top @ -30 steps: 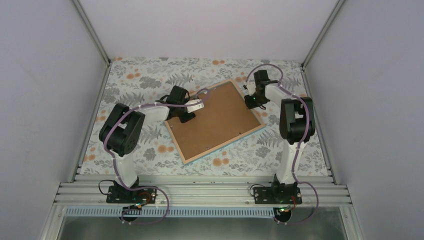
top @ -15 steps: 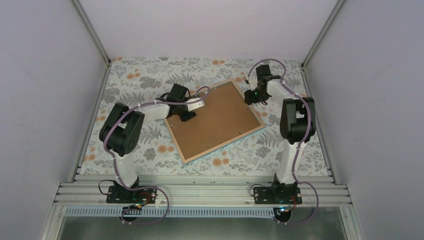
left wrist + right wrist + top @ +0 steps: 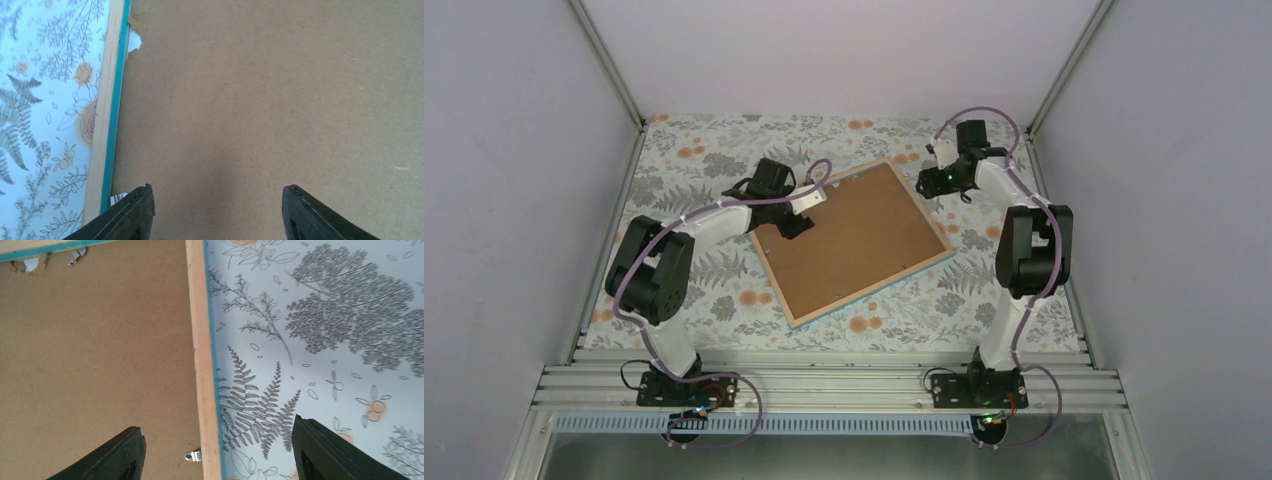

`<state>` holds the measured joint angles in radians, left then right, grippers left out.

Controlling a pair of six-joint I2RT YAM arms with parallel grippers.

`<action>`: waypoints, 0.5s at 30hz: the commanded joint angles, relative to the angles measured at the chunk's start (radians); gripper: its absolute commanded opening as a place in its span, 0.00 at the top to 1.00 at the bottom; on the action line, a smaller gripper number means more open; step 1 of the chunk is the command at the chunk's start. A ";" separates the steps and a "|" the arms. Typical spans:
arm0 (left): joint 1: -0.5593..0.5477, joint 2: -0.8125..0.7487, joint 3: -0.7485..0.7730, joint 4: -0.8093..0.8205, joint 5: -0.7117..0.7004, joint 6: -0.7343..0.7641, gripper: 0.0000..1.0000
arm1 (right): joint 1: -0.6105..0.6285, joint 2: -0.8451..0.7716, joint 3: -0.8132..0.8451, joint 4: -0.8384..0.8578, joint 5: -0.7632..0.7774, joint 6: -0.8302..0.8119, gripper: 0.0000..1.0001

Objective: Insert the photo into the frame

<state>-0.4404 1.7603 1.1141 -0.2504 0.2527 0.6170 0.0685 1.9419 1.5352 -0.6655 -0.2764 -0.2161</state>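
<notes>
Over the board: left gripper [image 3: 217,190] is spread wide with nothing between the fingers, pointing down at the brown backing board [image 3: 260,100]. Its left fingertip sits just inside the frame's [image 3: 102,115] wooden rail. Can't tell if the tips touch the board.

Right gripper [image 3: 217,427] is also wide apart and holding nothing. It straddles another rail of the frame, one finger above the board and the other above the tablecloth [image 3: 325,340]. Height above the rail isn't readable.

From the top view, the frame lies flat and face down, turned at an angle roughly mid-table. Light wood back is up, with a thin turquoise strip showing along the edges. Left gripper is near its left corner and right gripper is near the far corner.

The backing board fills the whole opening and looks seated inside the rails. Two small metal clips [image 3: 192,456] show along the rails in the right wrist view. A small white scrap [image 3: 134,42] peeks out at a notch in the board's edge; can't say whether that is mat or print.

Photo is not visible from any camera. If it's in there, the board covers it.

The cloth is a pale fern-and-flower print with orange blooms.
</notes>
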 commanded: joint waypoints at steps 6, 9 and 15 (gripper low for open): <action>0.030 0.200 0.273 -0.053 -0.022 -0.213 0.31 | -0.002 0.088 -0.063 0.047 -0.110 0.014 0.30; 0.065 0.293 0.408 -0.119 -0.023 -0.238 0.31 | -0.002 0.105 -0.086 0.032 -0.150 -0.002 0.29; 0.127 0.476 0.640 -0.255 0.034 -0.220 0.35 | -0.002 0.098 -0.142 -0.017 -0.251 -0.061 0.30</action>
<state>-0.3500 2.1433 1.6356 -0.3782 0.2432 0.4091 0.0700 2.0491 1.4281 -0.6521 -0.4210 -0.2245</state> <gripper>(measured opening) 0.665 0.704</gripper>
